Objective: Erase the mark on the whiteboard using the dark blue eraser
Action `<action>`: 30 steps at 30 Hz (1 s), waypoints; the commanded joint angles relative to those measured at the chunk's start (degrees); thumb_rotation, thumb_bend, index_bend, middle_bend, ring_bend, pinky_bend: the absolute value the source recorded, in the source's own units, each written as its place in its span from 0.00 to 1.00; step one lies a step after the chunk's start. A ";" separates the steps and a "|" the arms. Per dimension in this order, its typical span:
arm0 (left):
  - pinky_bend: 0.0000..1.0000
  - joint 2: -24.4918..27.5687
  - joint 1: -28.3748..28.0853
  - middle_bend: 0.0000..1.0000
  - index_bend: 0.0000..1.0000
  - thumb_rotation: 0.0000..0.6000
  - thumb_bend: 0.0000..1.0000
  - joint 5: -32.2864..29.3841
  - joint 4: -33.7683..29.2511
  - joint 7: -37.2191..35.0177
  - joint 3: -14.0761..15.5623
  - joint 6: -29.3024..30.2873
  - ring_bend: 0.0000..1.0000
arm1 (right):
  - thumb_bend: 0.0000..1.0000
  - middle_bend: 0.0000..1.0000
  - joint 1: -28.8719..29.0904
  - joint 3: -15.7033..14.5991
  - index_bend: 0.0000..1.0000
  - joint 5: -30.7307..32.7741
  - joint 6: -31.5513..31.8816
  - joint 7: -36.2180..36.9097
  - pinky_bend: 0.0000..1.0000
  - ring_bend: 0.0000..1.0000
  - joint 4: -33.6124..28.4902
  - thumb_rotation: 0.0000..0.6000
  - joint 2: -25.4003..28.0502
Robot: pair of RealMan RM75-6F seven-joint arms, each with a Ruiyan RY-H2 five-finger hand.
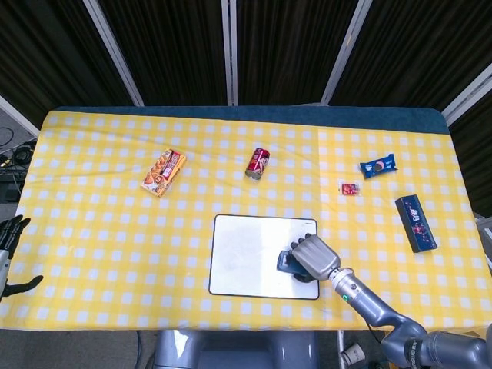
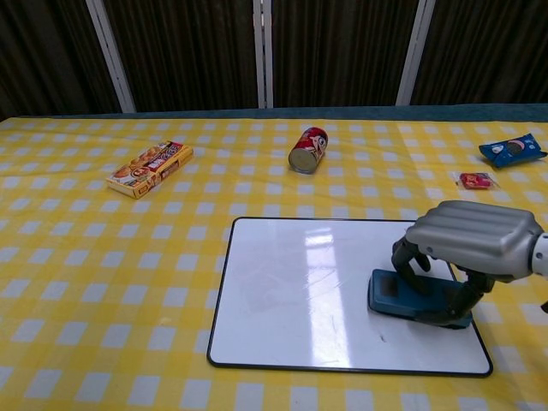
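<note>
Wiping step: your right hand (image 2: 467, 248) grips the dark blue eraser (image 2: 409, 294) on the whiteboard (image 2: 300, 291); next, sweep over faint marks (image 2: 381, 336).

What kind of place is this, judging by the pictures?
Probably a robot test setup, not a home: a table in a yellow checked cloth, black curtains behind it, and a whiteboard among scattered snacks.

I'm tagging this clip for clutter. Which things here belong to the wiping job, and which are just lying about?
Job: whiteboard; eraser, gripped by the right hand on the board; faint marks left on the board.

Lying about: biscuit box; red can; blue snack packet; small red packet; dark blue box; idle left hand.
</note>
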 commanded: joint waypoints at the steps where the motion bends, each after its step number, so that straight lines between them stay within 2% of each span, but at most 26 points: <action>1: 0.00 -0.01 0.00 0.00 0.00 1.00 0.00 0.03 -0.03 0.02 0.01 0.04 0.00 | 0.37 0.56 -0.26 -2.40 0.52 -2.48 -0.09 -1.41 0.44 0.48 -3.57 1.00 1.34; 7: 0.00 0.21 0.13 0.00 0.00 1.00 0.00 0.18 -0.06 -0.44 -0.01 0.33 0.00 | 0.37 0.56 -0.55 -1.93 0.52 -2.37 0.76 -3.41 0.44 0.48 -3.60 1.00 0.63; 18: 0.00 0.52 0.16 0.00 0.00 1.00 0.00 0.32 0.06 -1.29 -0.04 0.41 0.00 | 0.37 0.56 0.26 4.19 0.52 5.99 0.47 -6.31 0.44 0.48 5.63 1.00 -3.02; 24: 0.00 0.57 0.14 0.00 0.00 1.00 0.00 0.15 0.04 -1.32 -0.03 0.25 0.00 | 0.37 0.56 0.77 6.55 0.52 10.38 -0.12 -7.17 0.44 0.48 10.34 1.00 -4.40; 30: 0.00 0.59 0.13 0.00 0.00 1.00 0.00 0.05 0.04 -1.32 -0.06 0.23 0.00 | 0.37 0.56 0.59 7.08 0.52 10.07 1.00 -4.97 0.44 0.48 9.21 1.00 -2.42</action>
